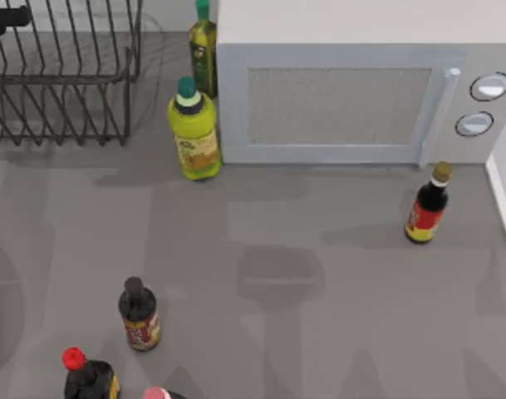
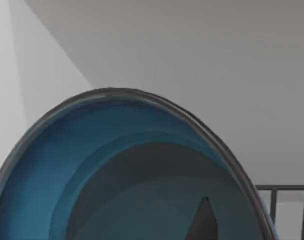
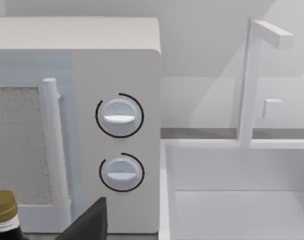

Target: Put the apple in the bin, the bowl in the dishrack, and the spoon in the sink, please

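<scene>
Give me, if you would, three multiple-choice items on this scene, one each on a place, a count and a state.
1. Where does the dishrack stand in the top view?
A. far left corner
B. near right corner
C. table's middle

2. How many knobs are on the microwave?
A. one
B. two
C. four

3. How is the microwave's door?
A. wide open
B. removed
C. shut

Answers: 1 A, the wire rack sits at the far left beside the yellow-green bottle. 2 B, two round knobs sit one above the other in the right wrist view. 3 C, the door lies flush with the front, its handle against it.
</scene>
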Motion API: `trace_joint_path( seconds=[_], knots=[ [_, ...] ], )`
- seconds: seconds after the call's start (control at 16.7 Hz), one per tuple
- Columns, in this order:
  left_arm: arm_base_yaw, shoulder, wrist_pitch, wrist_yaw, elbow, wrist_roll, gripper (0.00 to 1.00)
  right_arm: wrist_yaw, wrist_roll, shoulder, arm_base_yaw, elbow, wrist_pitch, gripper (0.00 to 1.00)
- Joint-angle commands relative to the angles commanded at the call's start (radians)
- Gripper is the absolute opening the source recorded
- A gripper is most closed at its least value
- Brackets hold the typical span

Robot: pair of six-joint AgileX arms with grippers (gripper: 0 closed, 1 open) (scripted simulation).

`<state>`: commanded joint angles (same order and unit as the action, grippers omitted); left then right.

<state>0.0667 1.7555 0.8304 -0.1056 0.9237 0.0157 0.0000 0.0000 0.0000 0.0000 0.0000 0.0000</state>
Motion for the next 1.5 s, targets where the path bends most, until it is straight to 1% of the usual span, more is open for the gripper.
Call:
trace_joint_path(
  seconds=[0.24,0.3,0.96,1.2,1.5],
  knots=[
    [0.0,0.0,0.0,0.0,0.0,0.0,0.98,0.0,0.0,0.0,0.0,0.0,0.0,1.0],
    [0.0,0.0,0.0,0.0,0.0,0.0,1.0,0.0,0.0,0.0,0.0,0.0,0.0,1.0],
    [0.001,-0.026,-0.006,0.001,-0.007,-0.002,1.0,0.0,0.0,0.0,0.0,0.0,0.0,1.0],
    [-0.007,-0.171,-0.073,0.008,-0.081,-0.008,1.0,0.0,0.0,0.0,0.0,0.0,0.0,1.0],
    [-0.023,-0.469,-0.227,0.022,-0.252,-0.009,1.0,0.0,0.0,0.0,0.0,0.0,0.0,1.0]
  ],
)
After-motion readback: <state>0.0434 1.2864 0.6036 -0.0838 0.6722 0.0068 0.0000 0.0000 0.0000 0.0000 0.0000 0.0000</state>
